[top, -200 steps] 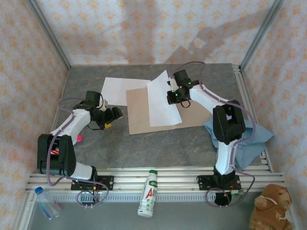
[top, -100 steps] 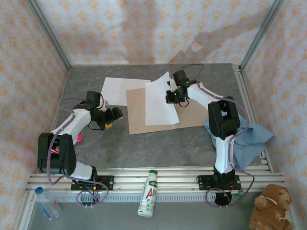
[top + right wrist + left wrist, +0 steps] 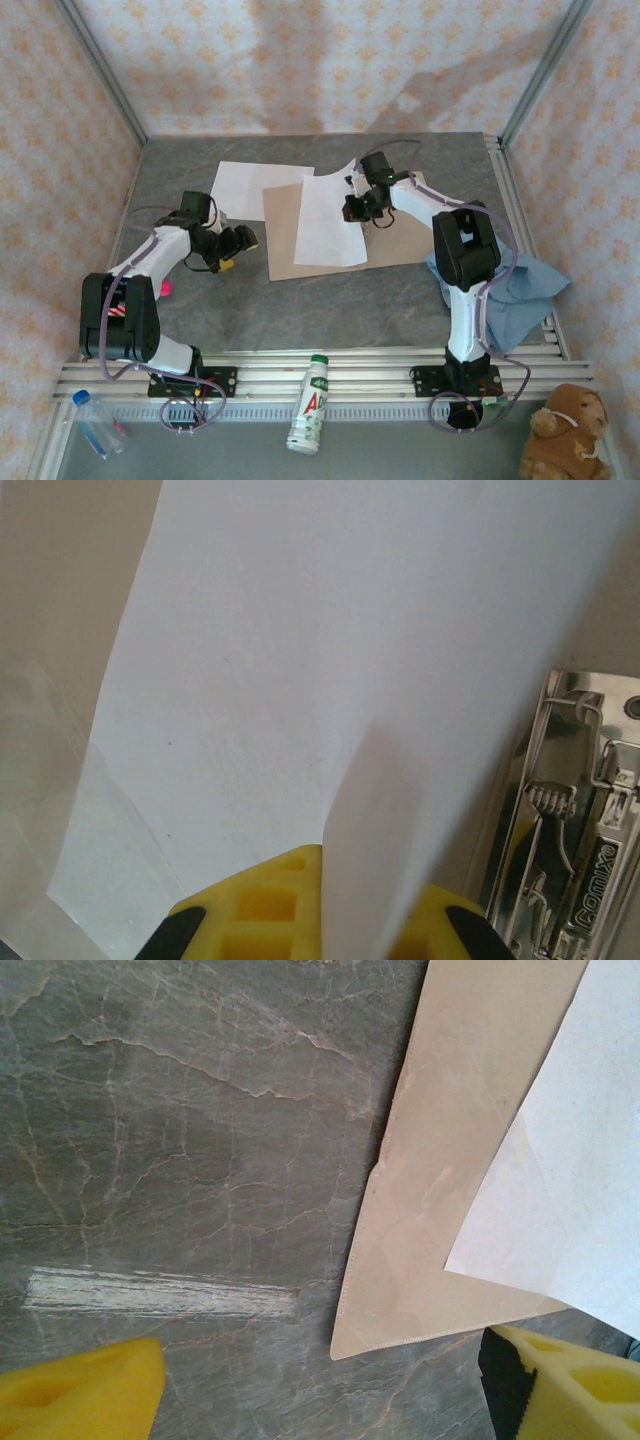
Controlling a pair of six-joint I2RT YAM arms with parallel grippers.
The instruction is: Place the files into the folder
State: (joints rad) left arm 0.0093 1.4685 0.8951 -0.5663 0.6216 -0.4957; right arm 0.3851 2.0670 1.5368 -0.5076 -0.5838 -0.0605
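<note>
The tan folder [image 3: 285,245] lies open on the grey table, with its metal fastener [image 3: 580,820] beside my right fingers. One white file [image 3: 330,222] rests slanted on the folder, and my right gripper [image 3: 356,207] is shut on its right edge. The pinched sheet [image 3: 350,660] stands folded up between the yellow fingers [image 3: 260,910]. A second file [image 3: 243,186] lies flat at the back left, partly under the folder. My left gripper [image 3: 238,240] hovers open and empty just left of the folder's near left corner [image 3: 420,1230], where the held file [image 3: 570,1180] overlaps it.
A light blue cloth [image 3: 520,290] is bunched beside the right arm. A white bottle [image 3: 310,405] and a clear plastic bottle [image 3: 95,420] lie by the front rails, and a brown plush toy [image 3: 565,432] sits at the near right corner. Patterned walls enclose the table.
My right gripper has pulled the held file leftward across the folder, and the sheet now lies lower and flatter. The left arm has not moved.
</note>
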